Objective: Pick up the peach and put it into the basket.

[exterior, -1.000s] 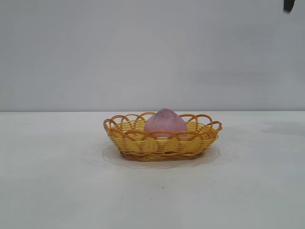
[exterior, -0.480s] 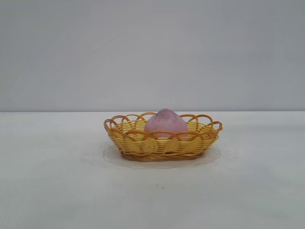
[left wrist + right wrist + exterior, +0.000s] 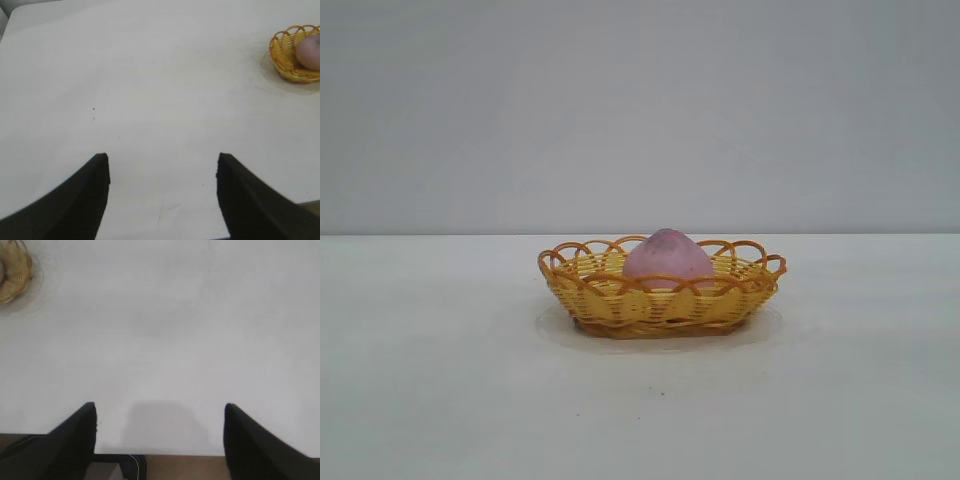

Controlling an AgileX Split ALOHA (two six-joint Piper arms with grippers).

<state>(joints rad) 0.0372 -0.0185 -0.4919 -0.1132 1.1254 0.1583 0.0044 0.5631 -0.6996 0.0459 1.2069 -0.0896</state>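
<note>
Peach [image 3: 667,256] is sitting in the basket [image 3: 610,300], pointed top up and poking above the looped rim. Starting from the pincers: the left pincer [image 3: 162,172] hangs over bare bench [image 3: 150,75], jaws standing fairly wide with nothing between them, and the basket shows way off at the edge of its wrist view. The right pincer [image 3: 160,422] is also spread wide and empty, over the near edge of the bench, well apart from the basket [image 3: 12,275], which only peeks in at a corner of its wrist view.

What changed: a second ago a dark bit of arm was showing at the top right corner of the exterior view; half a second ago it was already gone, and now neither arm shows there at all. Basket and peach haven't budged.

Count: one peach, one basket, two pincers. The basket holds just the peach, sitting a bit right of centre, and rests flat on the bench in the middle of the exterior view.
</note>
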